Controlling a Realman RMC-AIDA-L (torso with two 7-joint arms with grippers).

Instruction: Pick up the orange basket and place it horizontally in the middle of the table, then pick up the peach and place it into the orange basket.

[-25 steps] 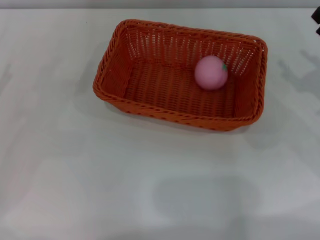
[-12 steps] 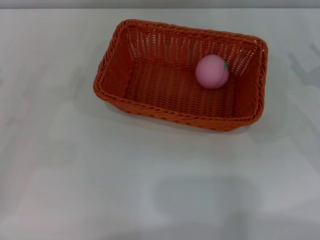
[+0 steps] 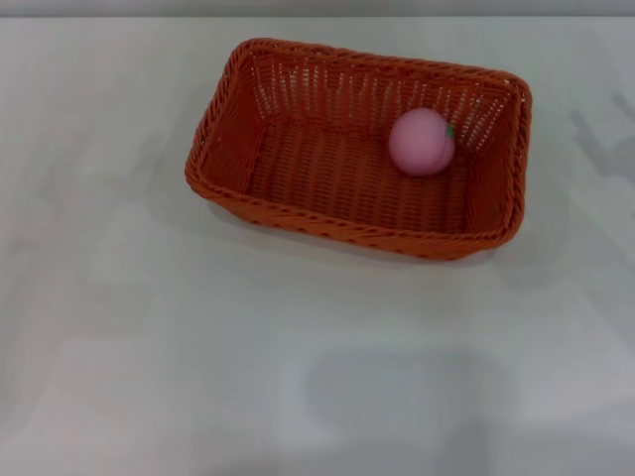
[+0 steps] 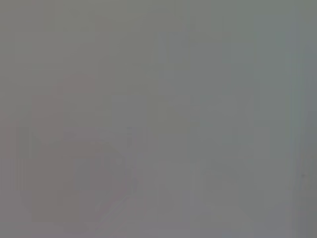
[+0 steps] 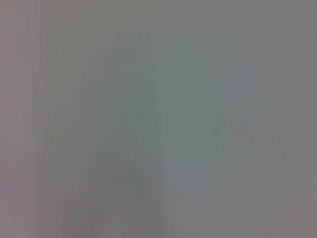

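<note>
Peach and basket: both lie in the far half of the scene, past a wide bare stretch of tabletop.
Near ground: the table (image 3: 198, 377) is plain white, with only faint grey shadows on it.
Orange basket (image 3: 298, 213): sits flat on the table, long side running across the head view, its right end turned slightly toward the camera.
Peach (image 3: 421, 142): rests on the basket floor toward the right end, close to the far wall, green stem spot facing right.
Grippers: neither the left nor the right one appears in the head view, so nothing can be placed relative to them; the right one is open, but whether the left one is released or clenched cannot be told.
Wrist views: both seem to show only a featureless grey surface, possibly the tabletop.
</note>
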